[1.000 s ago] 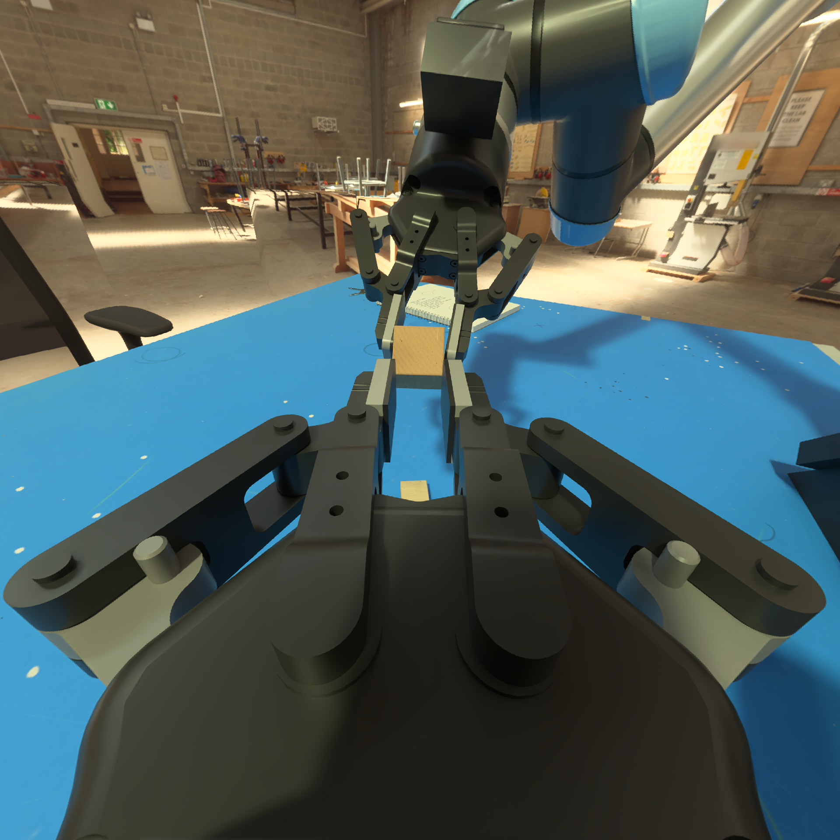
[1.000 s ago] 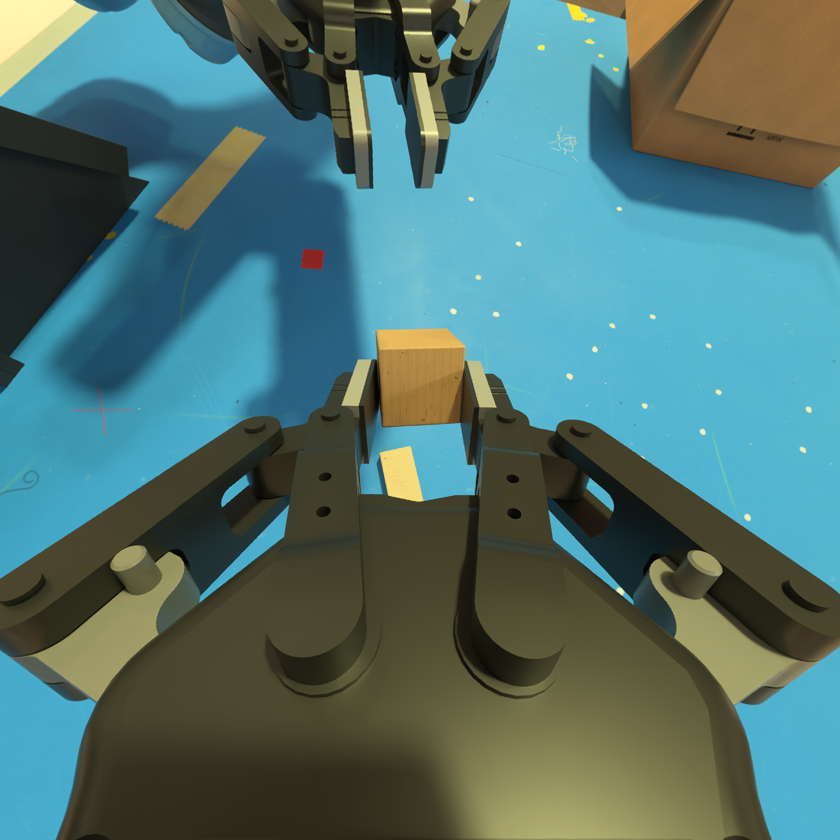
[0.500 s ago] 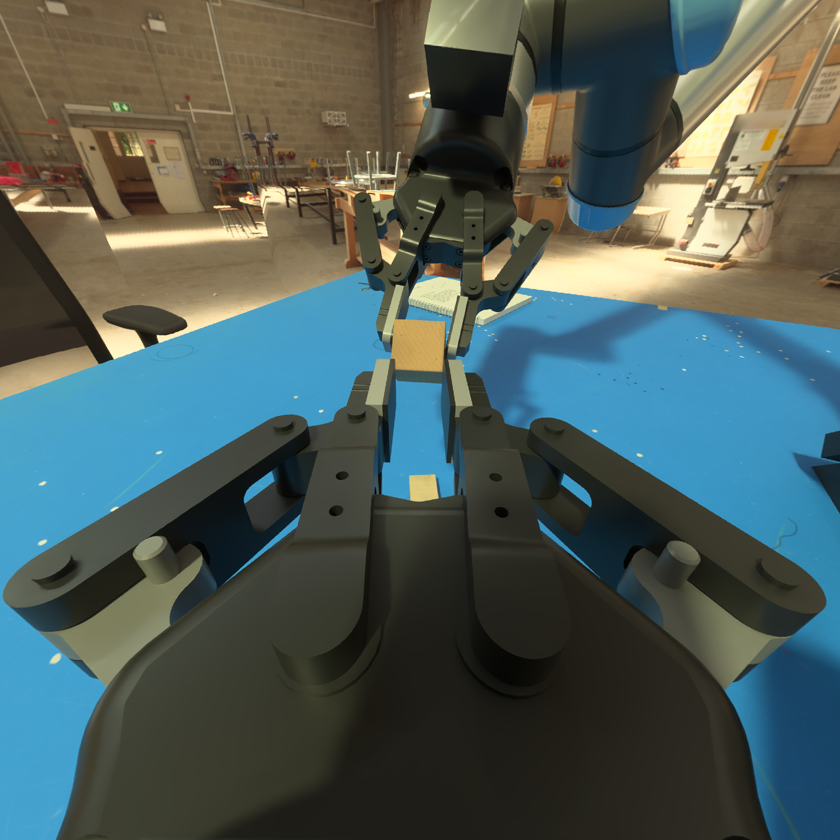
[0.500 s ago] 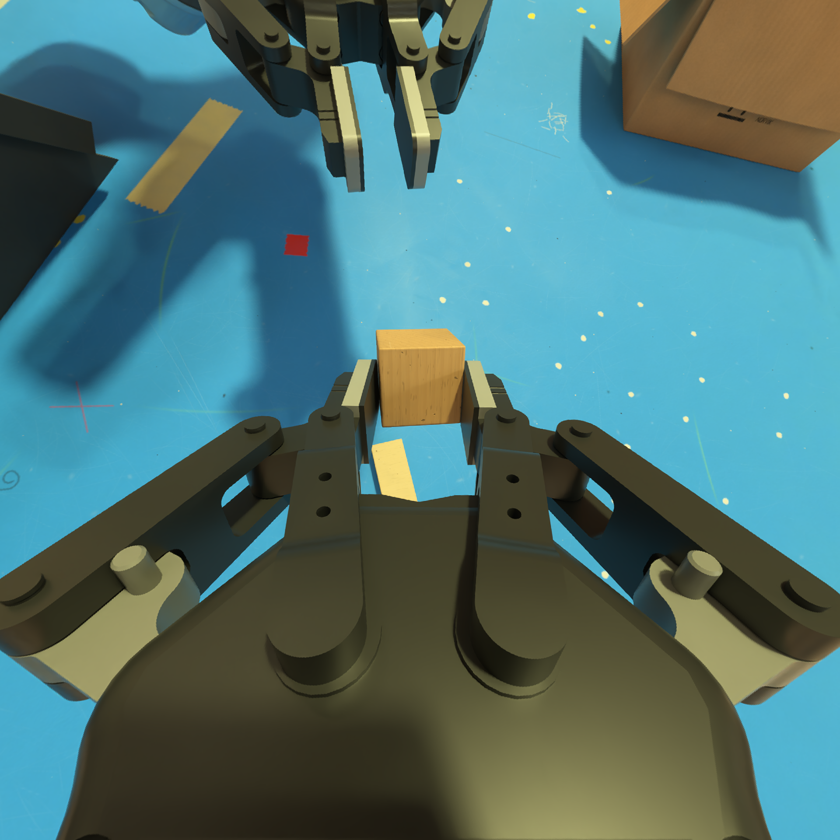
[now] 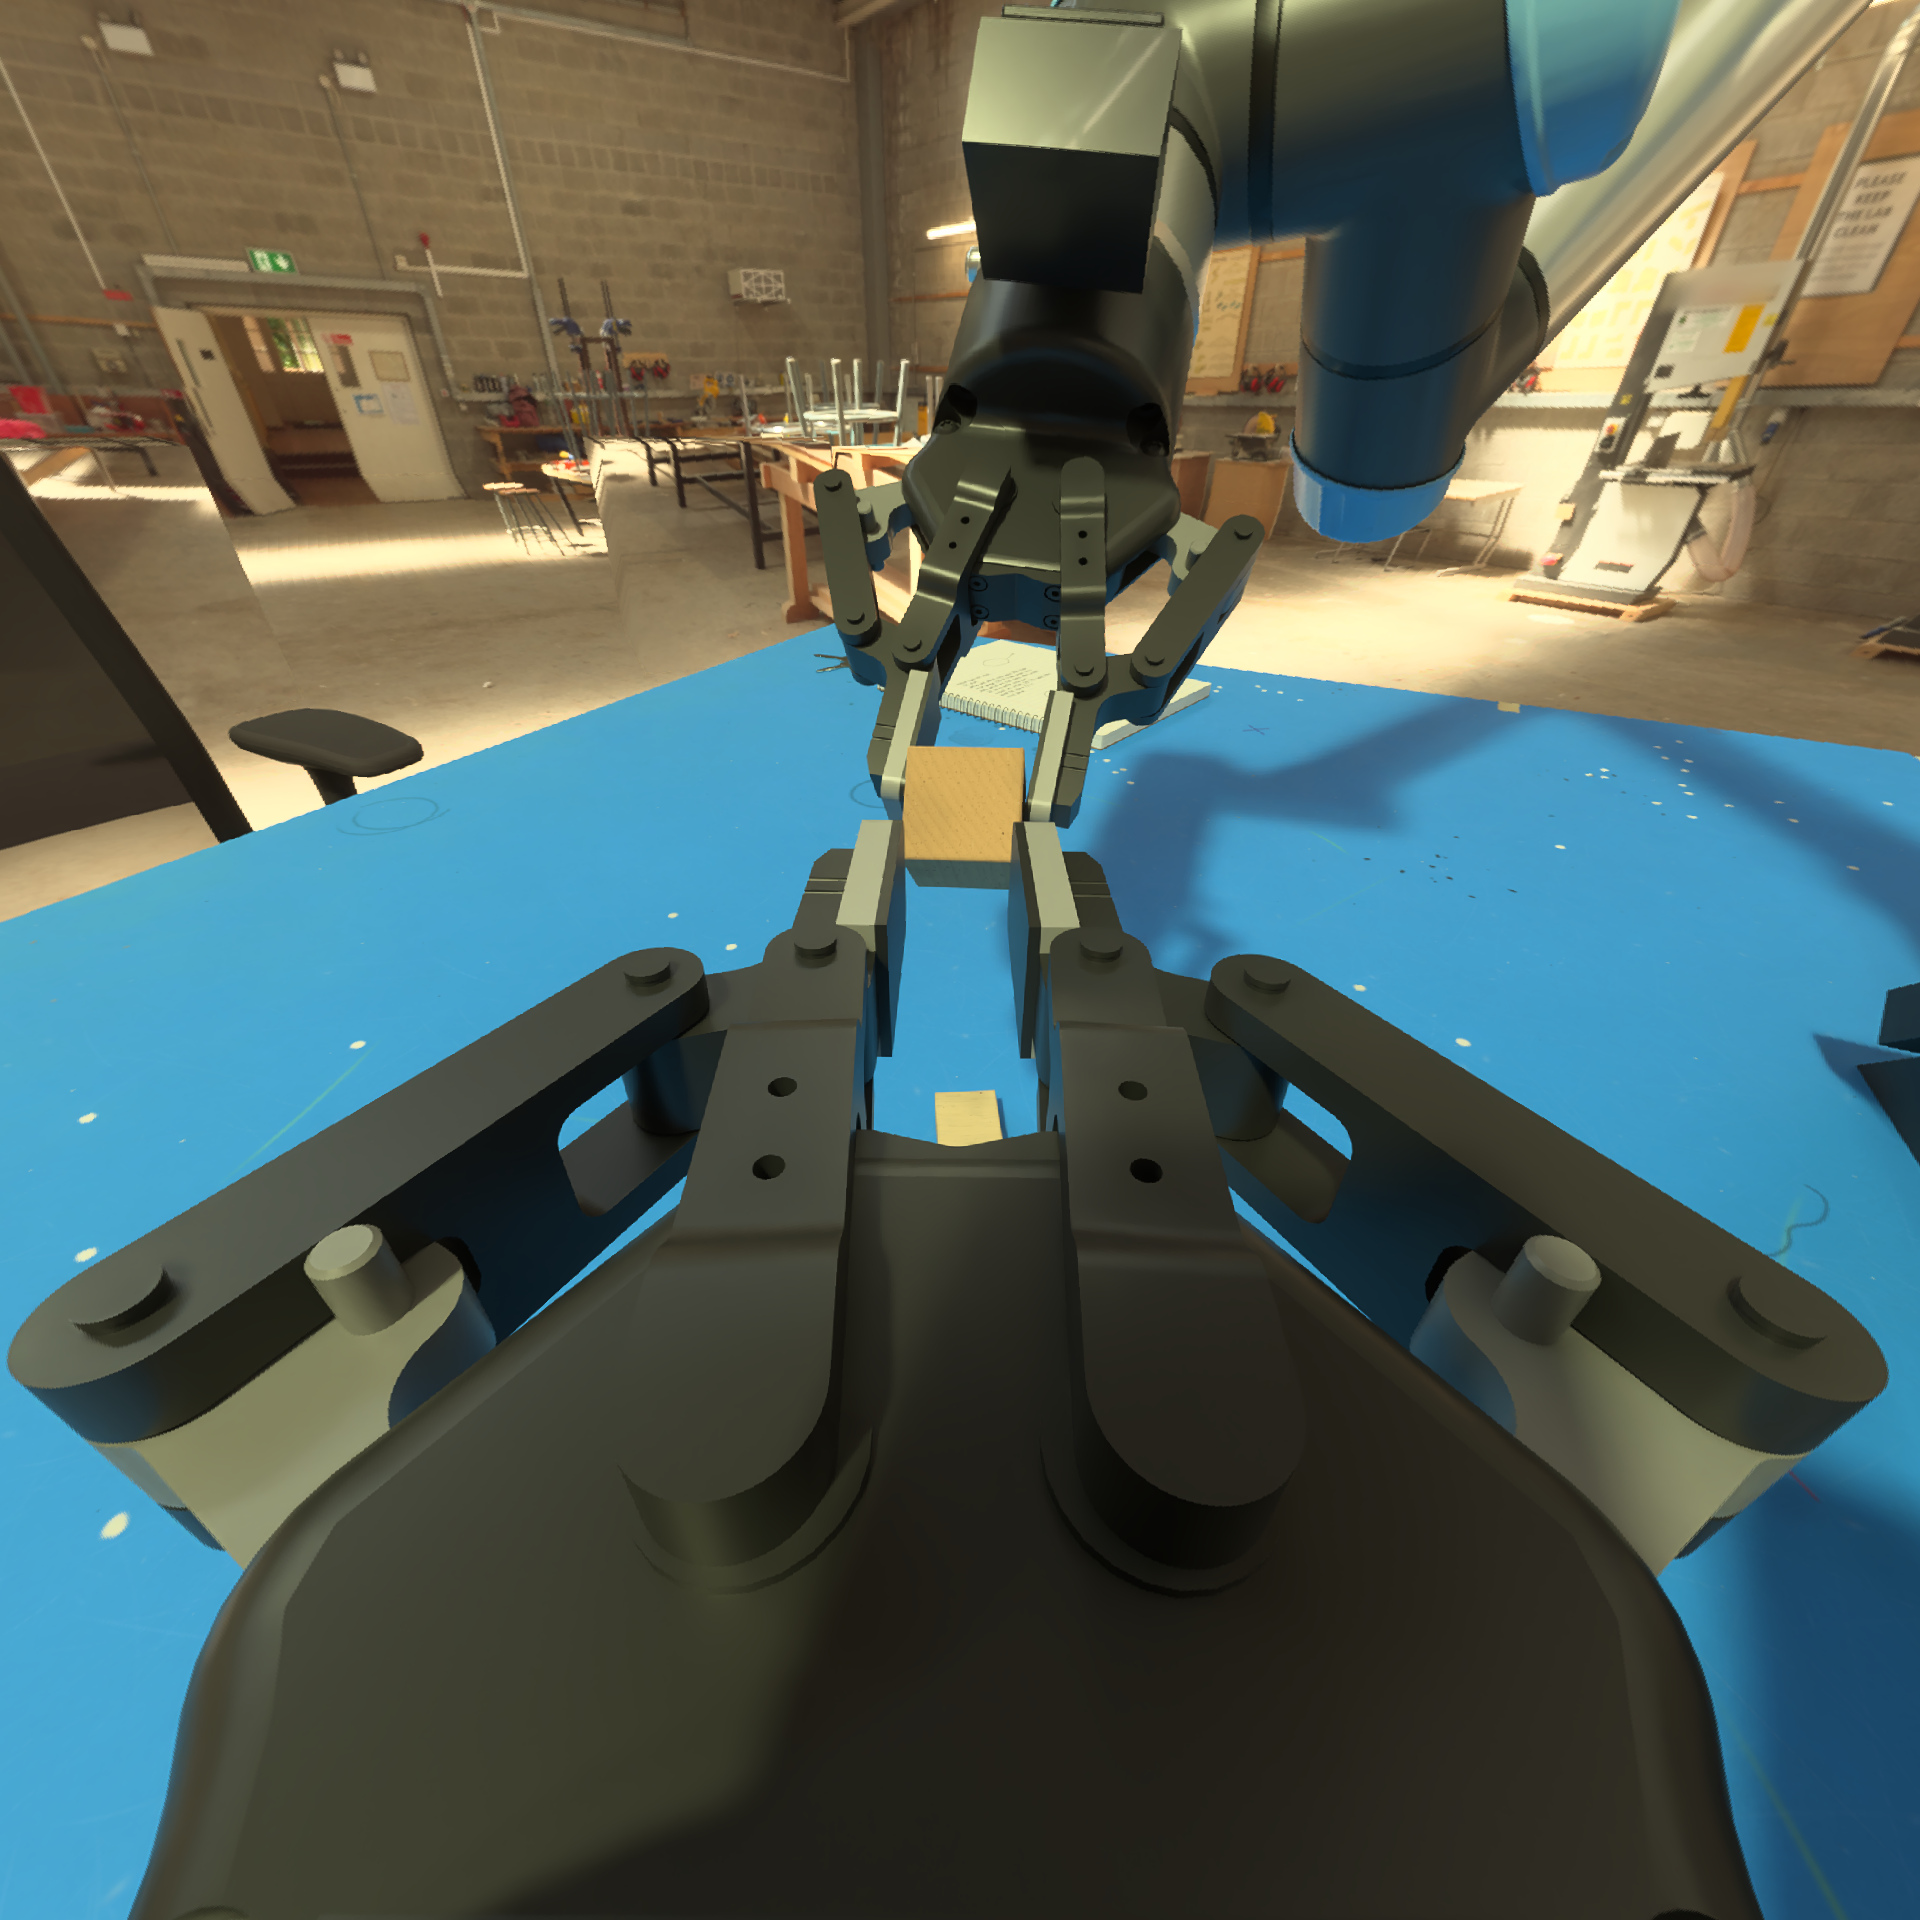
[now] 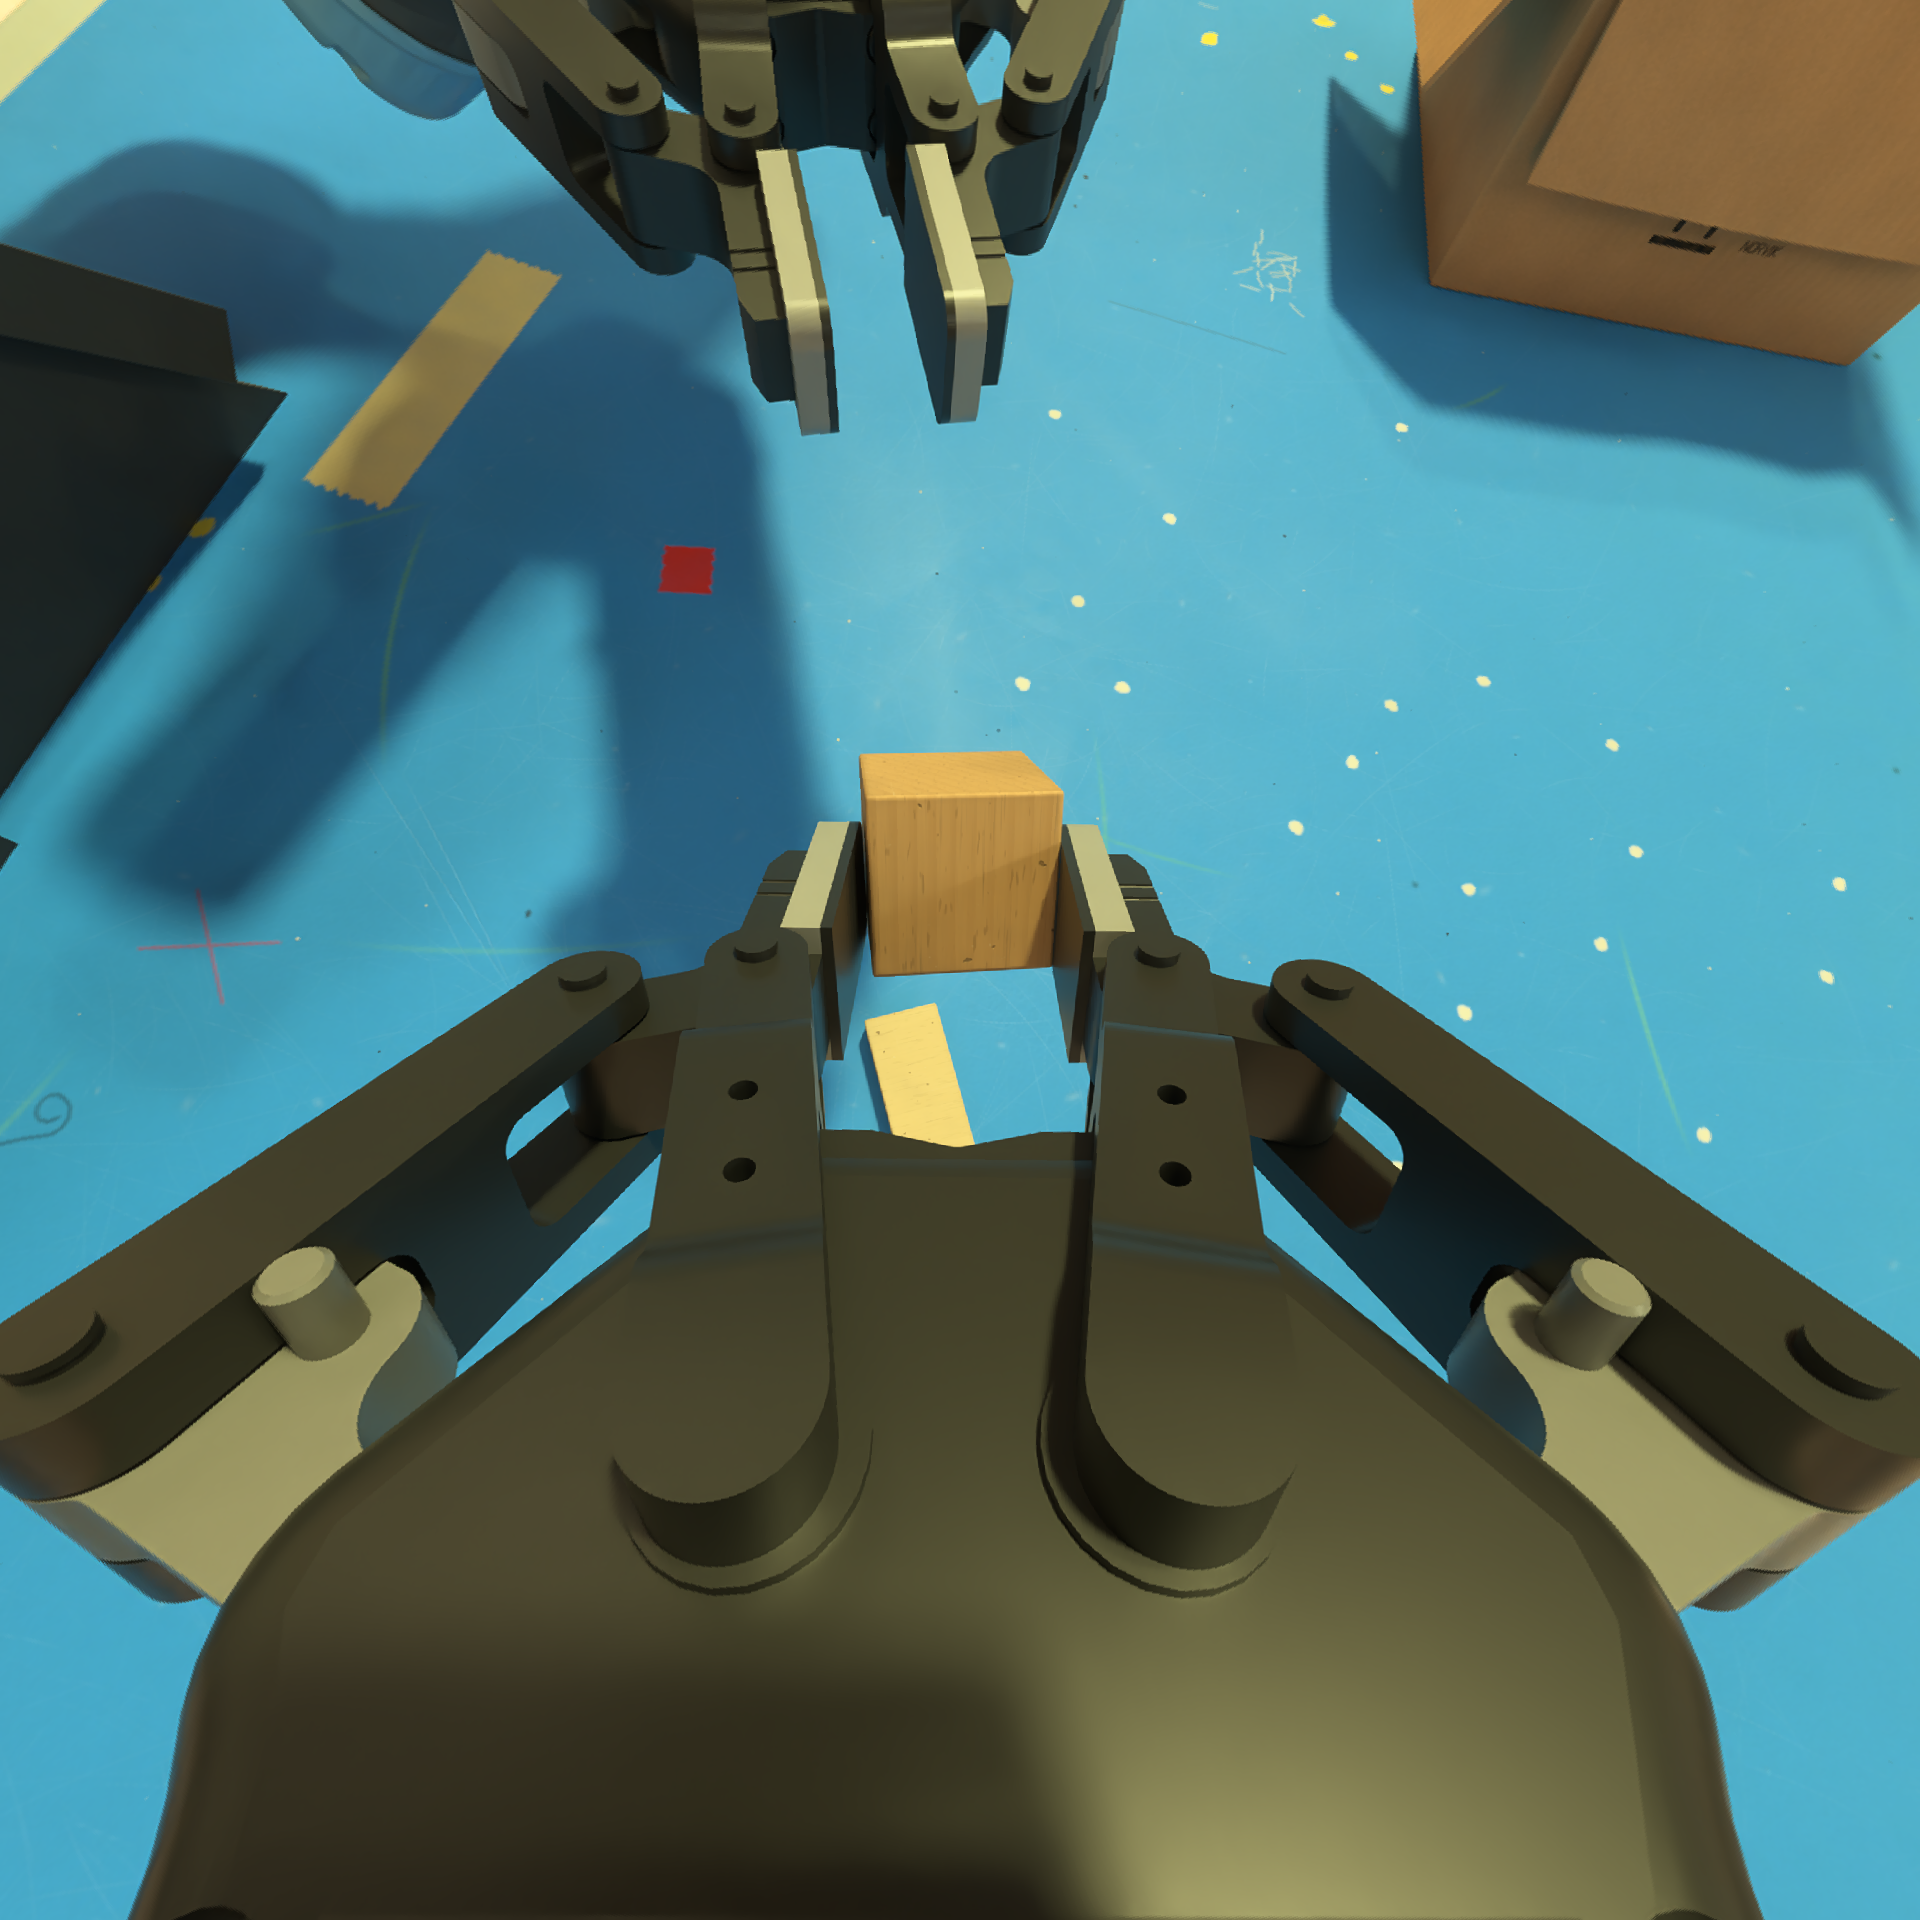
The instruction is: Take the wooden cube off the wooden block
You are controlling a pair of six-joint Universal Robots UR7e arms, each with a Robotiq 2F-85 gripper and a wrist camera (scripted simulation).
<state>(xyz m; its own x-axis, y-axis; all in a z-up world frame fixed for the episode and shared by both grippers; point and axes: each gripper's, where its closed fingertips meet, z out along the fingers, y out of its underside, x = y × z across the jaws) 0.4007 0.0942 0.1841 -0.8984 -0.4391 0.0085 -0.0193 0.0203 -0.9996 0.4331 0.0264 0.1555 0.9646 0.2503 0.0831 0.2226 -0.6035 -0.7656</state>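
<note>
My right gripper (image 6: 958,862) is shut on the wooden cube (image 6: 961,873) and holds it above the blue table (image 6: 1351,623). The pale flat wooden block (image 6: 920,1075) lies on the table below and behind the cube, apart from it. My left gripper (image 5: 954,883) faces the right gripper (image 5: 966,800) tip to tip; its fingers stand a narrow gap apart with nothing between them. The cube (image 5: 961,821) shows just beyond its tips, and the block (image 5: 966,1117) under its palm. In the right wrist view the left gripper (image 6: 886,410) hangs ahead, empty.
A cardboard box (image 6: 1683,156) stands at the far right. A strip of tape (image 6: 431,379) and a small red square (image 6: 687,569) lie flat on the table. A black object (image 6: 94,468) sits at the left. A notebook (image 5: 1008,686) lies behind the right gripper.
Very little. The right gripper still holds the cube at about the same height. The left wrist view has drifted slightly, so the background has slid a bit to the right.
</note>
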